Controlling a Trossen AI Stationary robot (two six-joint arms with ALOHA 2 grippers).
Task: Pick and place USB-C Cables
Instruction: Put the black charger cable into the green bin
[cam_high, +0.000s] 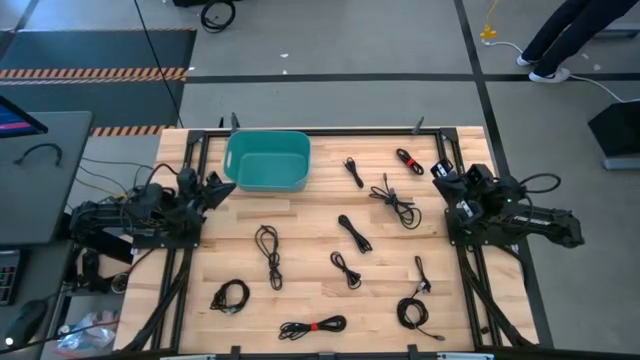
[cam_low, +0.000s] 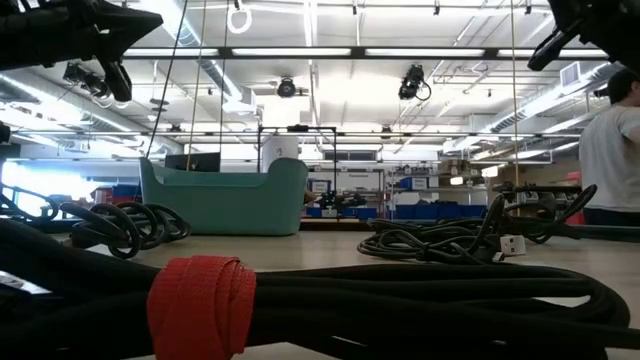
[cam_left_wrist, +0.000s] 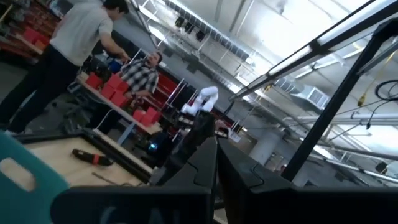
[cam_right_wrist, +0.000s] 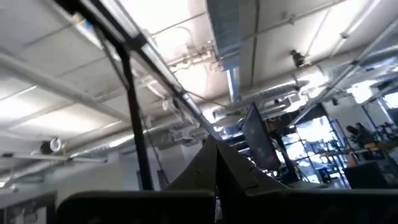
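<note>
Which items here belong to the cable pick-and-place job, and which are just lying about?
Job:
- USB-C cables spread on the table, e.g. the red-tied one at the near edge, another red-tied one, and a loose coil
- teal bin, probably the drop spot
- left claw and right claw, both shut and empty

Lying about:
- cable loop on the floor
- side desk
</note>
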